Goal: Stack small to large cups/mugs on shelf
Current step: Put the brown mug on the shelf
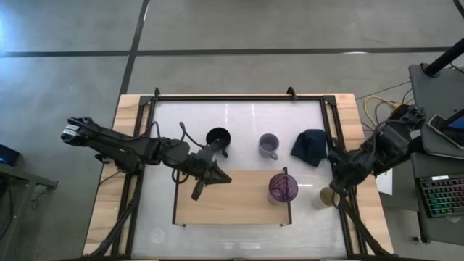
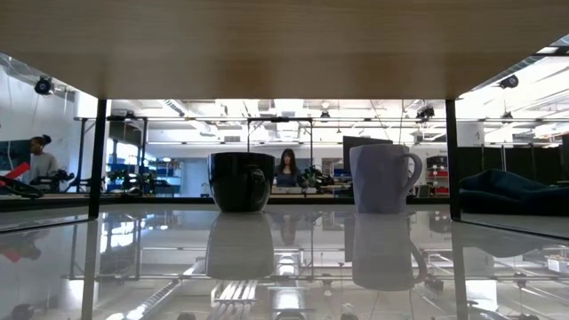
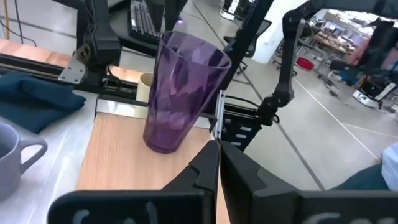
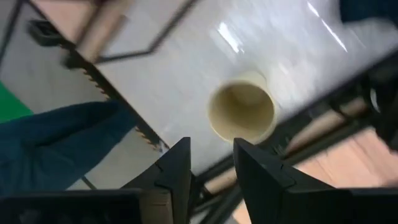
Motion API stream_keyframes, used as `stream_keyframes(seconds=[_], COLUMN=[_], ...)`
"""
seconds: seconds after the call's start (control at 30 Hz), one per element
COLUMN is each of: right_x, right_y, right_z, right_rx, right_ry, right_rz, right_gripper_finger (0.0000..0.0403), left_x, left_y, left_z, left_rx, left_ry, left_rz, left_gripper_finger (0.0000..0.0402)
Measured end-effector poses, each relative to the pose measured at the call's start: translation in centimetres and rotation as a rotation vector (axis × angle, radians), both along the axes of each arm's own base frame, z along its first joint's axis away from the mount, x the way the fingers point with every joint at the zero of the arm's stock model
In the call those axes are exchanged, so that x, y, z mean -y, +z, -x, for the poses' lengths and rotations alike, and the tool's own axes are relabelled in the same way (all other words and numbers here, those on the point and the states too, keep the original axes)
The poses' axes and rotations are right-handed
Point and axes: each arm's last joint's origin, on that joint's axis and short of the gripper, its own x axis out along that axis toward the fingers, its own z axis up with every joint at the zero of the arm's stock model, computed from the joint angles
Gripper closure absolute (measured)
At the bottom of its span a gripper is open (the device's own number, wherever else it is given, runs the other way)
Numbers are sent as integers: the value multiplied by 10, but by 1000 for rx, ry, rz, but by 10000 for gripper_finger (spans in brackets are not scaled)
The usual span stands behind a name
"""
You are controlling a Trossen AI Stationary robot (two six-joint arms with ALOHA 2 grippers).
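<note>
The translucent purple cup [image 1: 283, 188] [image 3: 180, 93] stands upright on the right end of the light-wood shelf [image 1: 232, 199] [image 3: 124, 155]. My left gripper [image 1: 223, 176] [image 3: 217, 168] hovers shut over the shelf's left part, pointing at the purple cup from a distance. The black mug [image 1: 217, 137] [image 2: 242, 180] and the grey-lavender mug [image 1: 269, 145] [image 2: 382, 178] stand on the table beyond the shelf. The pale cream cup [image 1: 328, 197] [image 4: 241, 112] stands upright on the table right of the shelf. My right gripper [image 1: 336, 183] [image 4: 211, 158] is open above it, touching nothing.
A dark blue cloth [image 1: 310, 145] [image 4: 62, 143] lies bunched on the table right of the grey mug, near my right arm. The black table frame [image 1: 328, 130] runs close beside the cream cup. In the low view the shelf's underside [image 2: 284, 44] spans the top; people show in the room behind.
</note>
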Motion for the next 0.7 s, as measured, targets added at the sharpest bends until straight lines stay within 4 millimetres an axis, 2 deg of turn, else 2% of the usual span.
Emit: stream_keyframes(seconds=[0.23, 0.5, 0.7], right_x=[-5, -6, -8], right_y=[-28, -52, -71], right_z=[14, 14, 11], right_rx=[-136, -205, -234], right_ry=[-65, -106, -123], right_rz=[11, 76, 102], right_gripper_finger=[264, 232, 228], left_x=[-3, -6, -7], left_y=[-3, -8, -8], left_z=[2, 2, 2], left_rx=[15, 1, 1], left_ry=[32, 55, 56], left_rz=[-1, -7, -10], left_gripper_finger=[402, 402, 402])
